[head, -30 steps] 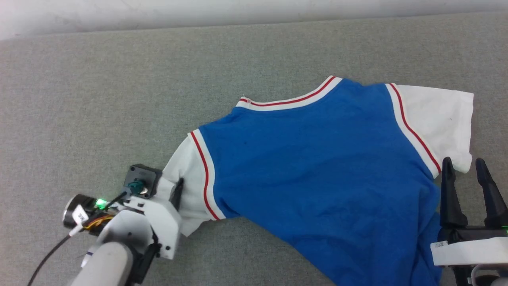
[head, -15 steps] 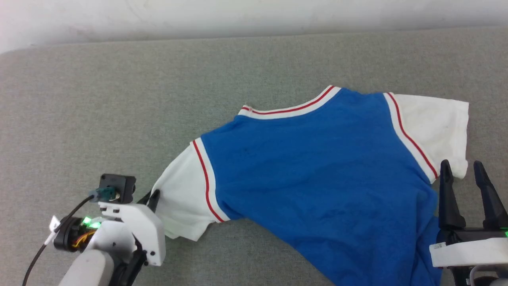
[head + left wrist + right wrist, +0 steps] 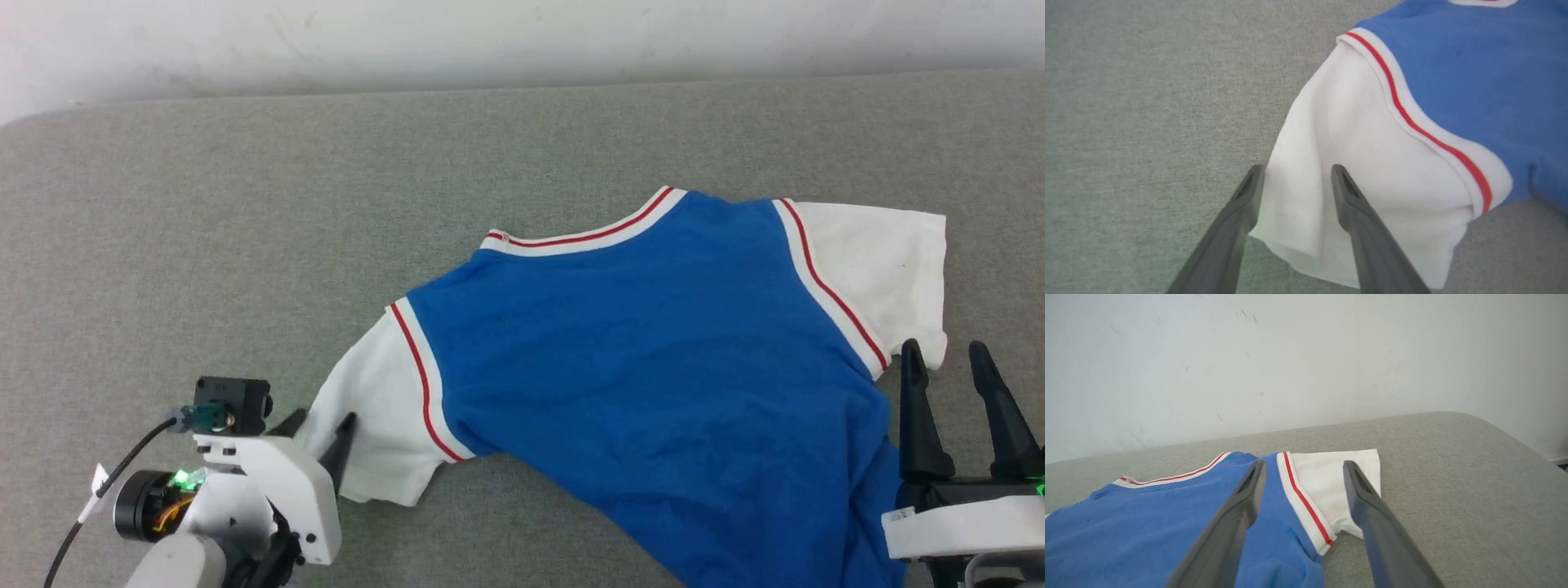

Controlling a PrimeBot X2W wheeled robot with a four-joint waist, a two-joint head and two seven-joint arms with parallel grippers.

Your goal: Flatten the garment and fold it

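The shirt (image 3: pixel 653 367) lies mostly flat on the gray pad (image 3: pixel 245 245), blue in the middle with a white sleeve on each side (its bottom part runs out of the head view). The left gripper (image 3: pixel 324 418) has its fingers spread, one over the left sleeve (image 3: pixel 375 408) and one just beside its edge, pinching nothing. The right gripper (image 3: pixel 944 349) is spread wide too, near the right sleeve (image 3: pixel 873 261), holding nothing.
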